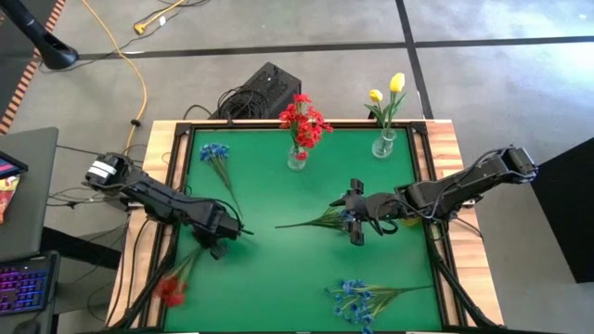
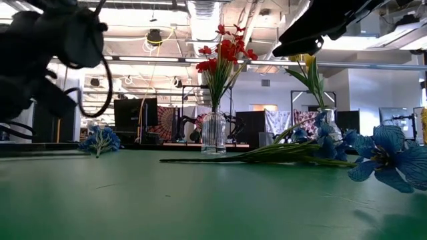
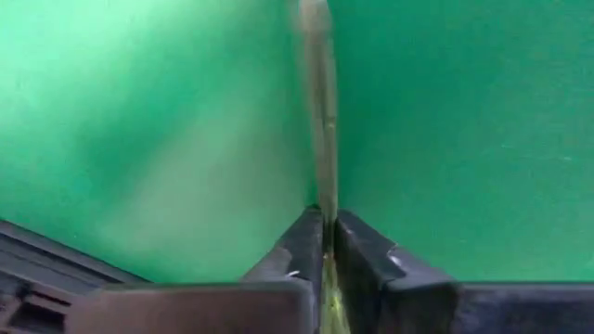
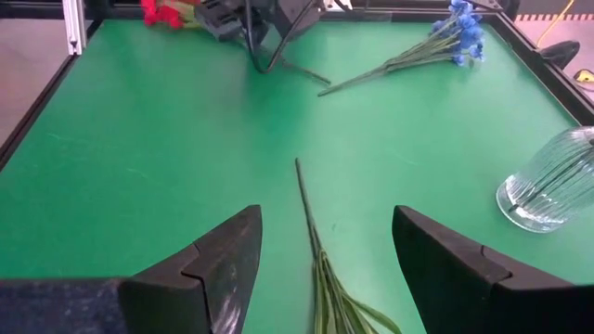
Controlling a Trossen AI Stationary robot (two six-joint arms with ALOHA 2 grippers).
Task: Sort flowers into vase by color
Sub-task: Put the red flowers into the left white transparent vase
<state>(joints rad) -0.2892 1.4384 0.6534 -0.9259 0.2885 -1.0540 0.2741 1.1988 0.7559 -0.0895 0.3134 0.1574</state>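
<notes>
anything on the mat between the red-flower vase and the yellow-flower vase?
Nothing: in the high view the green mat is bare between the red-flower vase and the yellow-flower vase. The low view also shows no object between them.

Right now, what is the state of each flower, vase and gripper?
Left gripper: fingers shut on red flower's stem.
Right gripper: fingers open, well above leafy stem.
Red flower: stem gripped, bloom near table edge.
Leafy stem: lying flat, not gripped.
Red bunch: upright in vase.
Yellow tulips: upright in second vase.
Far blue flower: lying flat.
Near blue flower: lying flat.
</notes>
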